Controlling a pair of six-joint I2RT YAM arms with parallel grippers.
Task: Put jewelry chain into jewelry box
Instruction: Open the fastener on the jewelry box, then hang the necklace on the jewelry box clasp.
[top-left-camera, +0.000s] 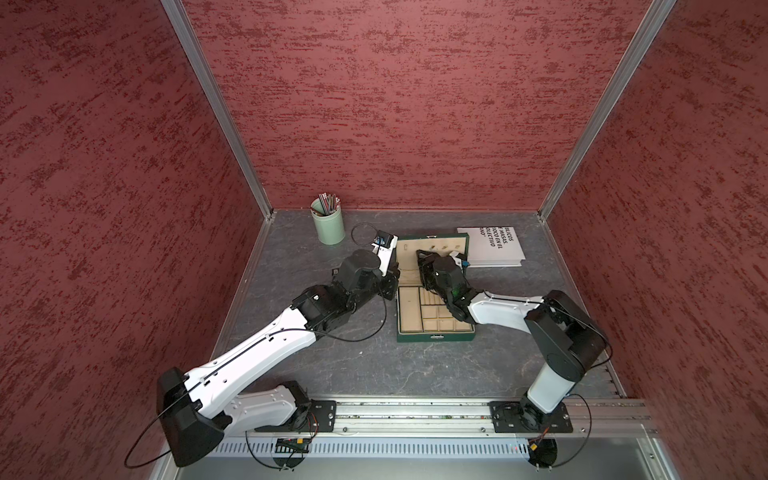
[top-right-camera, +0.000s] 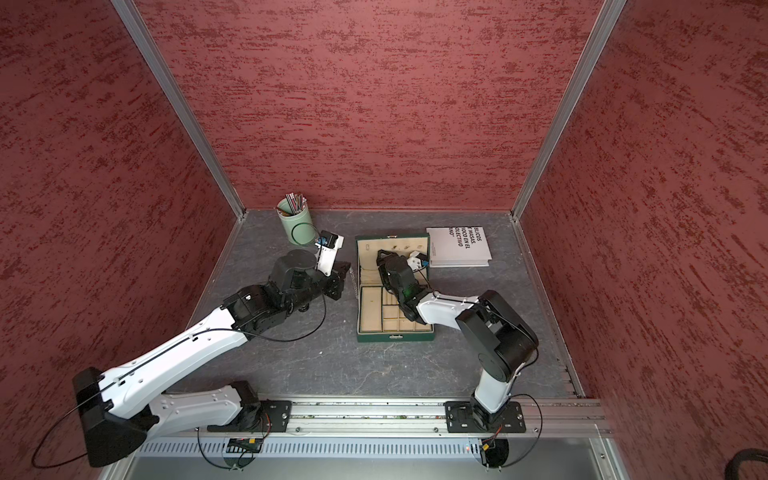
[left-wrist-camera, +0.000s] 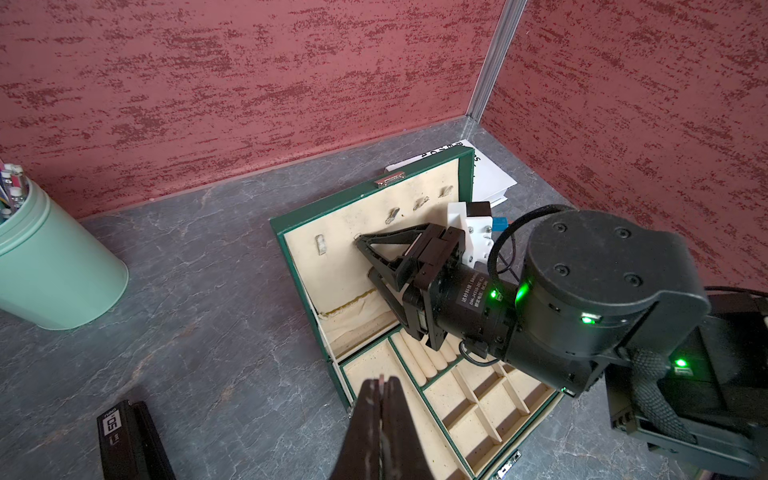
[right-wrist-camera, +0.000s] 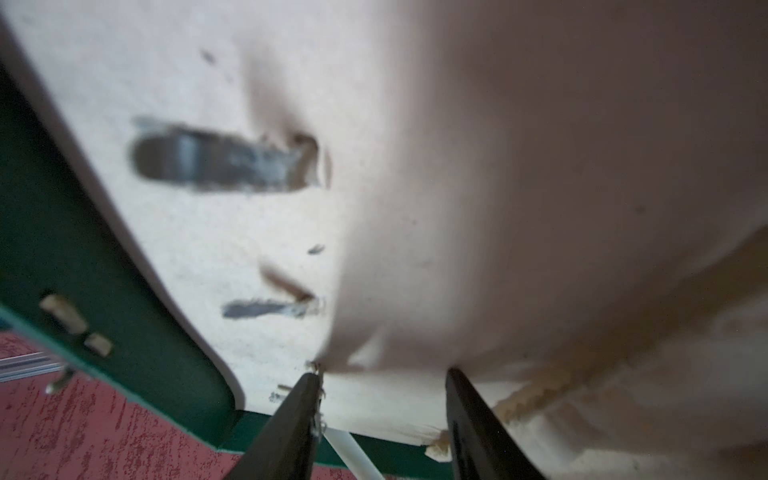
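Two hands were at the jewelry box (top-left-camera: 415, 336), which sat open on the grey surface (top-left-camera: 332, 374) with its front wall toward me. Nearest, my left hand (left-wrist-camera: 381, 382) had its fingers pressed together and hung at the box's left wall, over it or just beside it; I could not tell which. In a top view a faint string of glints hung under that hand, which I took for the jewelry chain (top-right-camera: 352, 274). It was too fine to be sure of, but no chain lay in any tray I could see.

Beyond it, my right hand (left-wrist-camera: 365, 255) reached across the ring rolls (left-wrist-camera: 419, 357), fingers apart with nothing between them, tips against the beige lining of the raised lid (left-wrist-camera: 340, 266), apparently propping it. Farther back lay the white book (top-left-camera: 494, 249), and the mint pencil cup (top-left-camera: 329, 228) stood by the far wall.

I judged the step in hand to be the drop. To do it well I would carry the left hand inward until it was squarely above the long compartment (top-left-camera: 409, 309). I would then lower it until the dangling end pooled on the velvet, and only then part the fingers, so no links draped over the wall. The right hand needed to brace the lid firmly, since a falling lid would trap the left.
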